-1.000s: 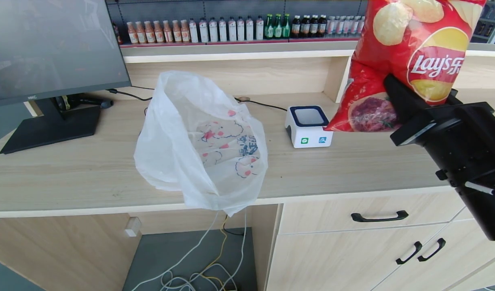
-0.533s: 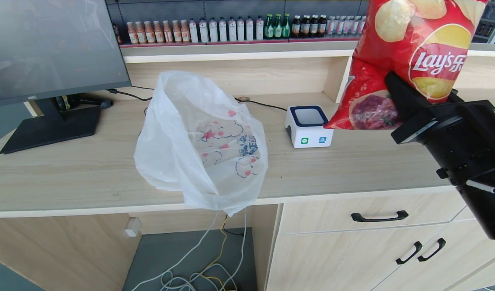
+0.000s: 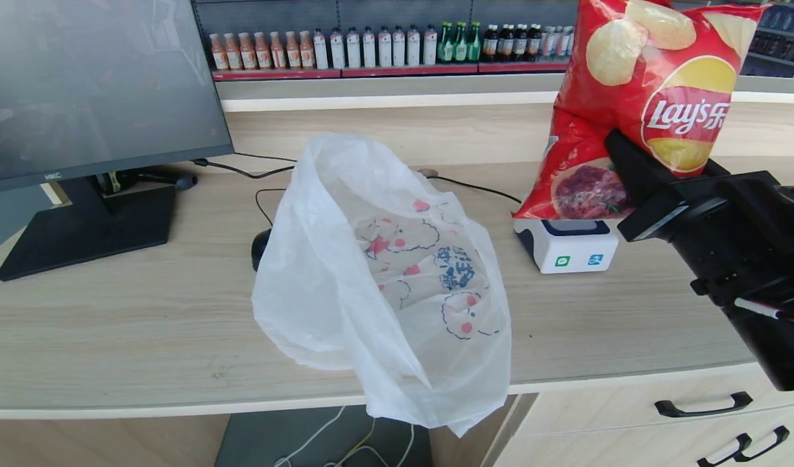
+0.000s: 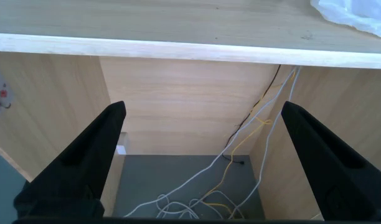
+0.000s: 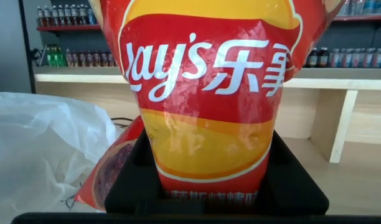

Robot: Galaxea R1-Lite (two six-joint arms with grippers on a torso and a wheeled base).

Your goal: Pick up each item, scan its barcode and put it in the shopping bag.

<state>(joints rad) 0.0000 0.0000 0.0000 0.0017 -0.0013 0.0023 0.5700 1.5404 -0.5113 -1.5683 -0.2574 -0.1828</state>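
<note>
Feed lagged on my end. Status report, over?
Left gripper open, low by the counter front. Right gripper shut on chip bag, held over scanner. Shopping bag beside it, nothing seen between.

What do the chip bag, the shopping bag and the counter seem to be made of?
The chip bag: glossy plastic film, probably; it shines and creases. The shopping bag: thin translucent plastic, wrinkled, print showing through. The counter: pale wood-grain board, matt, maybe laminate.
</note>
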